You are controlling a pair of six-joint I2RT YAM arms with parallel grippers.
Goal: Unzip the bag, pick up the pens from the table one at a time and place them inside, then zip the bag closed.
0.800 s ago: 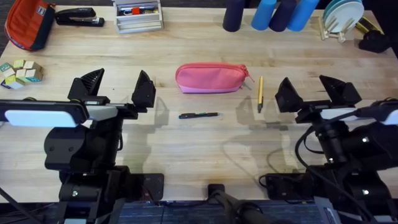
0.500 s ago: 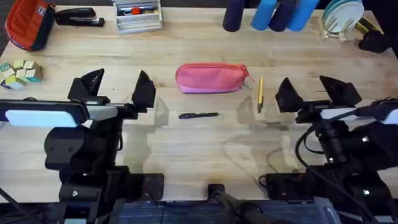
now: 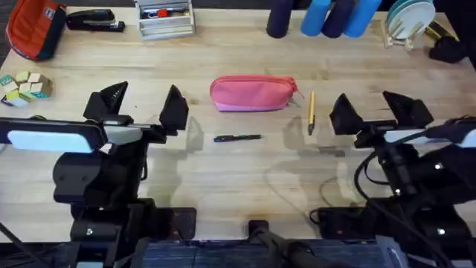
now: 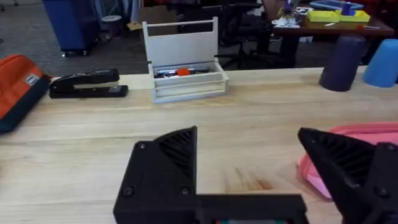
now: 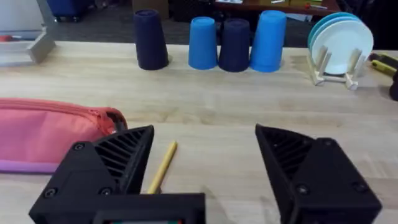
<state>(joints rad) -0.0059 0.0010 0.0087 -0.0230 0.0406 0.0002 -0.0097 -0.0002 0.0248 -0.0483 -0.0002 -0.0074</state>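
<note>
My left fingers (image 3: 138,106) and right fingers (image 3: 381,109) are spread apart, holding nothing. The pink bag (image 3: 252,94) lies zipped mid-desk (image 3: 223,171), yellow pen (image 3: 311,112) beside it, black pen (image 3: 237,138) just below.

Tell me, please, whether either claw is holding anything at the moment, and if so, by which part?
Nothing is held: the left claw and right claw both stand open and empty.
</note>
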